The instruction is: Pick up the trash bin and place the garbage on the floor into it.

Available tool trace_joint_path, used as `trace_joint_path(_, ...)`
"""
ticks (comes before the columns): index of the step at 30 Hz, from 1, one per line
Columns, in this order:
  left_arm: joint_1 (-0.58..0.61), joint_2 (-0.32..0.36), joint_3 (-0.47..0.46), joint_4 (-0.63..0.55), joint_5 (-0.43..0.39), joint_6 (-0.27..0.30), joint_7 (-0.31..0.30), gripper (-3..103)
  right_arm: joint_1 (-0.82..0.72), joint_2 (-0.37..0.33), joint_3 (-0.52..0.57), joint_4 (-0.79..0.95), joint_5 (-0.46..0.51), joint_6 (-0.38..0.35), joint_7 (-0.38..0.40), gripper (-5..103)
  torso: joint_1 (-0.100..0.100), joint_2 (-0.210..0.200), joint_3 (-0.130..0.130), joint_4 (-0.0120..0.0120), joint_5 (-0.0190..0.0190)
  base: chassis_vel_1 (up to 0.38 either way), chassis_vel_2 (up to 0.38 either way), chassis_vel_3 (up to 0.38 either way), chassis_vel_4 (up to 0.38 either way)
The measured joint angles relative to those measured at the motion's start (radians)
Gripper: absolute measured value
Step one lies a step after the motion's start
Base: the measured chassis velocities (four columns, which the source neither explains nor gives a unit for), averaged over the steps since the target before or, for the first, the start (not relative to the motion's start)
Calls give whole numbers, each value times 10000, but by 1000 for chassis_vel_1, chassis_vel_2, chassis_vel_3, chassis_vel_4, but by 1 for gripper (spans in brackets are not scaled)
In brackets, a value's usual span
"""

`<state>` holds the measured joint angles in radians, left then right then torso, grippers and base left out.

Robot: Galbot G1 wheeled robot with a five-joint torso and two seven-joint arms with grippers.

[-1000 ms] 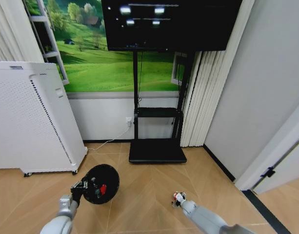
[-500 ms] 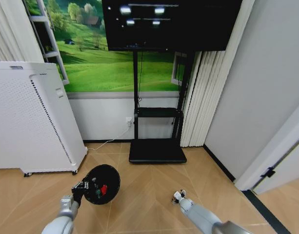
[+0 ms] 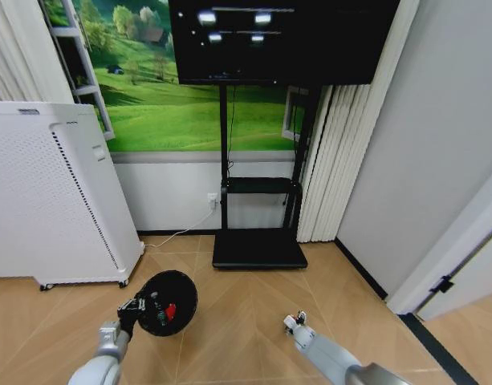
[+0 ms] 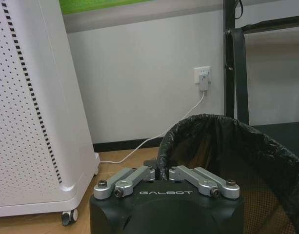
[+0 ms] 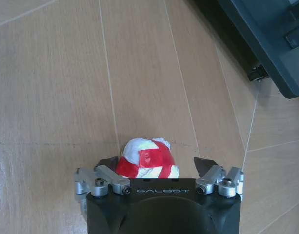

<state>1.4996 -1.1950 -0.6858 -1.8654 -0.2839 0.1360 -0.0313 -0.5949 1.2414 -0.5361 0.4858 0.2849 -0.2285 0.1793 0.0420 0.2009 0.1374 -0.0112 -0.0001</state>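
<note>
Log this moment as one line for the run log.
left gripper: shut on trash bin rim | right gripper: open around red-and-white garbage on floor | bin: red piece inside

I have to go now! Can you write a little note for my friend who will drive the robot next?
Left gripper: shut on the rim of the trash bin, holding it at the robot's left.
Right gripper: open, low over the floor, fingers either side of the red-and-white garbage, not closed on it.
Done: bin picked up; a red piece is already inside.
Left: grab the red-and-white piece and drop it in the bin.
</note>
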Motion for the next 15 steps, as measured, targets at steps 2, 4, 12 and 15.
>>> trace_joint_path(2, -21, -6, 8, 18, 0, 0, -3, 7, -42, -69, 5, 69, -10, 20, -115, 76, 0, 0, 0, -2, 0, 0, 0, 0, 0)
trace_joint_path(4, -29, -9, 12, 29, 3, -1, -5, 7, -71, -89, 14, 86, -9, 68, -144, 71, 0, 0, 0, -1, 1, 0, 0, 0, 0)
trace_joint_path(12, -25, -13, 11, 59, 26, -25, -8, 7, -100, -97, 46, 80, 26, 250, -170, 45, 1, -4, 2, -2, 2, 0, 0, 0, 0)
trace_joint_path(15, -24, -13, 3, 59, 29, -37, -13, 7, -113, -157, 37, 148, 76, 282, -173, 39, 1, -4, 2, -1, 4, 0, 0, 0, 0)
